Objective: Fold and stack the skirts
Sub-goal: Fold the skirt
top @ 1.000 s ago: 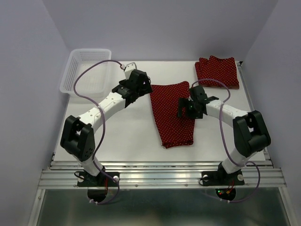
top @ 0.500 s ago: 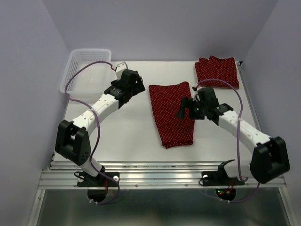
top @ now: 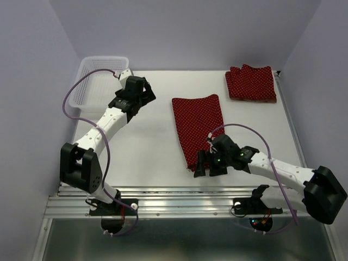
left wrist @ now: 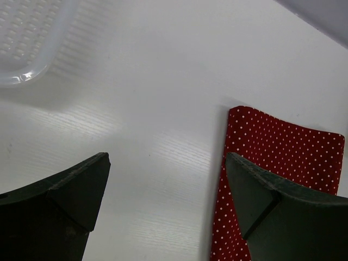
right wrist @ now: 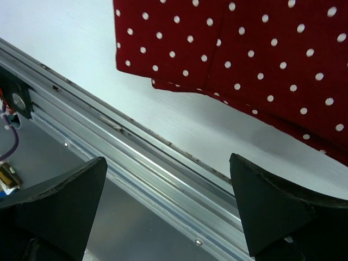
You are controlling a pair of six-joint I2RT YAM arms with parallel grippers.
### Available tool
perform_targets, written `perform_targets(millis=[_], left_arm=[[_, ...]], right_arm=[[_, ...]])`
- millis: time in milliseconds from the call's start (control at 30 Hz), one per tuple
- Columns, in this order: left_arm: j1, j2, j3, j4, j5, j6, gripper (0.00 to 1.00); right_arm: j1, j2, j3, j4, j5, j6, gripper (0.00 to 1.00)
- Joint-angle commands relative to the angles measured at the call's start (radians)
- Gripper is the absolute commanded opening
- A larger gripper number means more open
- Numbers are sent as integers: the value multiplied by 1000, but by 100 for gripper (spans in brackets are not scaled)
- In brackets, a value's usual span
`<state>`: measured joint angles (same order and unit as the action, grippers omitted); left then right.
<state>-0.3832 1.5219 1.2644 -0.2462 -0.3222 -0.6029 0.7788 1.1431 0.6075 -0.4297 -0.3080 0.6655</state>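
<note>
Just beyond the spread jaws of the right arm (top: 272, 166), which gripped nothing, lay the near hem of a long dark red cloth skirt with tiny white dots (right wrist: 244, 43). It was folded into a broad rectangle, flat on the white bench (right wrist: 60, 27). One near corner of it sat just ahead of one finger, and the cloth stretched away from the jaws up the bench. Just under the jaws ran the grey aluminium rail (right wrist: 141, 163) along the bench's edge.

Between the jaws of the left arm (top: 103, 125), likewise wide apart and holding nothing, showed only bare bench. Near one finger, and partly hidden behind it in the wrist view, lay a far corner of the same skirt. Off beyond the other finger stood the white plastic lattice basket (left wrist: 24, 38).

Well beyond the right arm's jaws, at the bench's far right corner, a folded pile (top: 251, 82) of the same dark red dotted cloth lay apart from the long skirt.
</note>
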Motion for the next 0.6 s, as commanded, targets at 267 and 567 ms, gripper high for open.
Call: perform_targets(millis=[267,567], left_arm=[[23,-39,-7,41,-5,25,99],[26,-37,-11,31,-11,22,99]], right_arm=[[13,82,14,75,139,16,100],[-127,164,12,118,184,-41,100]])
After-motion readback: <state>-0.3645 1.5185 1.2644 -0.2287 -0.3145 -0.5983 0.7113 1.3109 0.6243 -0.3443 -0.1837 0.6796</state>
